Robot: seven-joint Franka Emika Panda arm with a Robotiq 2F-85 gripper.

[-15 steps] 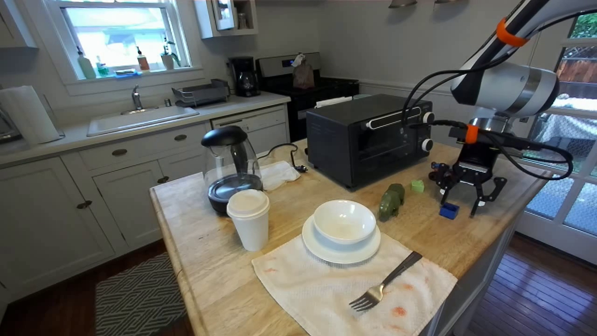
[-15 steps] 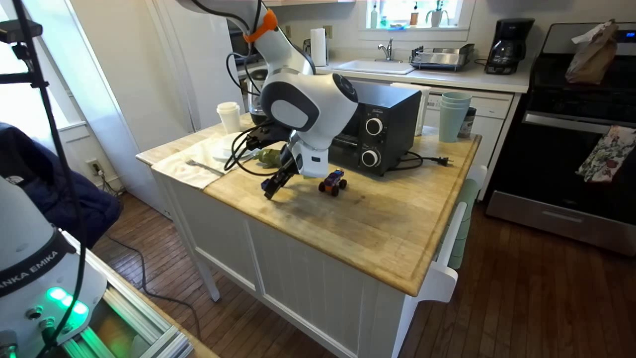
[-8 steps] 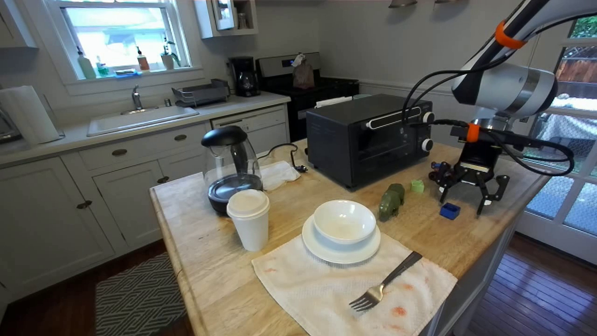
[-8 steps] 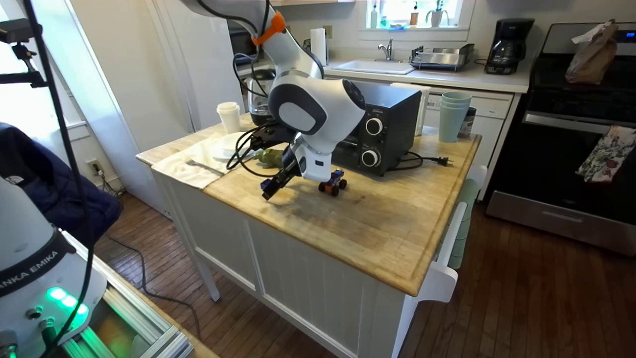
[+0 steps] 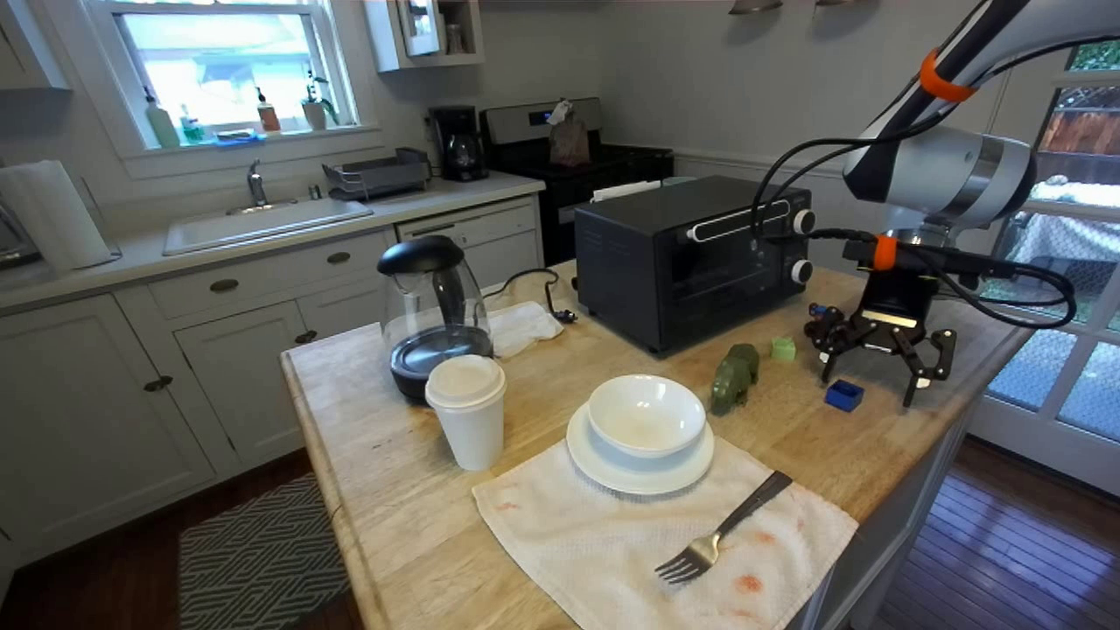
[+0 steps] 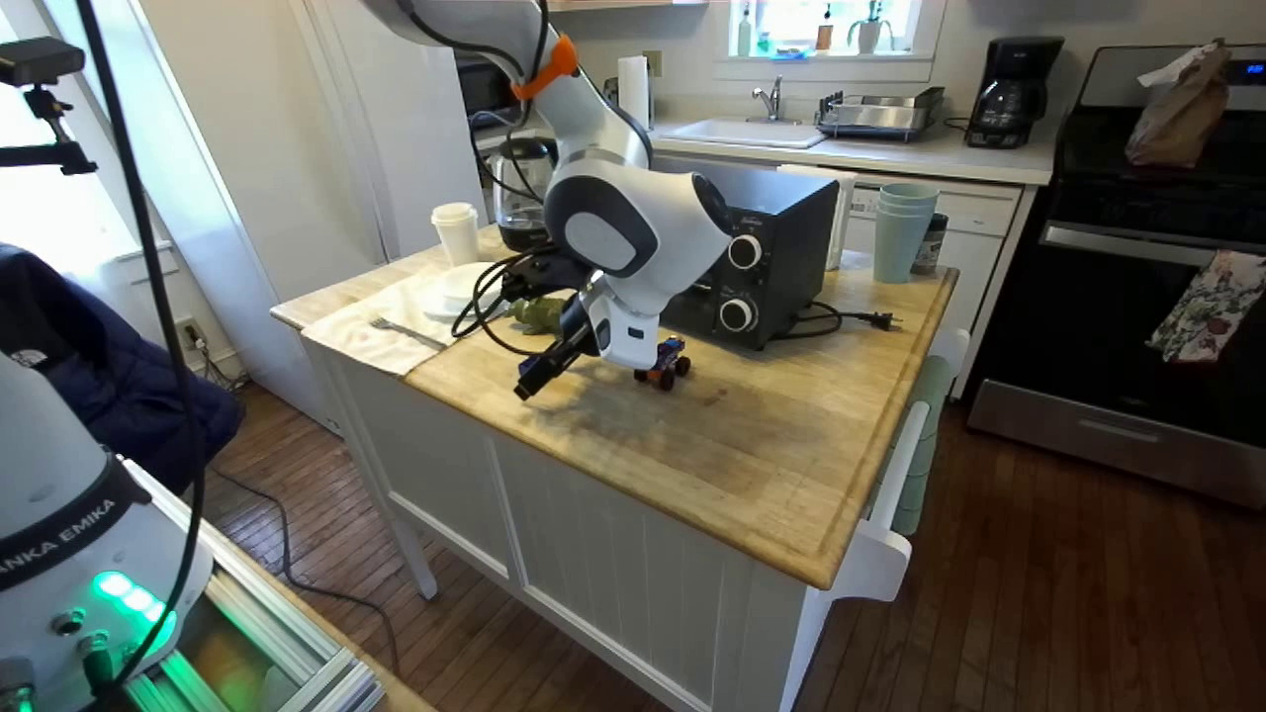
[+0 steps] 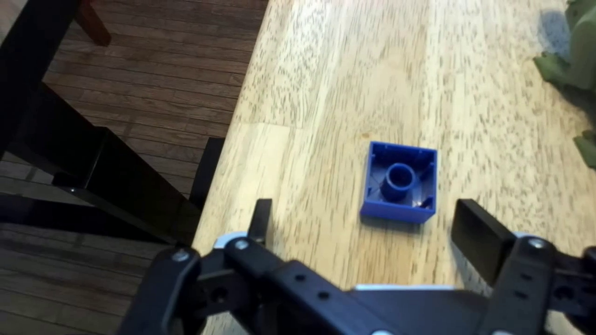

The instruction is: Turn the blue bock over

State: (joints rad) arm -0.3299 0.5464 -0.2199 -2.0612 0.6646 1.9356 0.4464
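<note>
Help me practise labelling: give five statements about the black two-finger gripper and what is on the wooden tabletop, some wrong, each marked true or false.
The square blue plastic block rests hollow side up. True.
The black two-finger gripper is clamped on the block. False: the gripper's jaws stand open.
The round white bowl stands on the round white plate. True.
The dark-handled metal fork lies in the bowl. False: the fork lies on the stained white cloth.
The tapered white cup wears a white lid. True.
</note>
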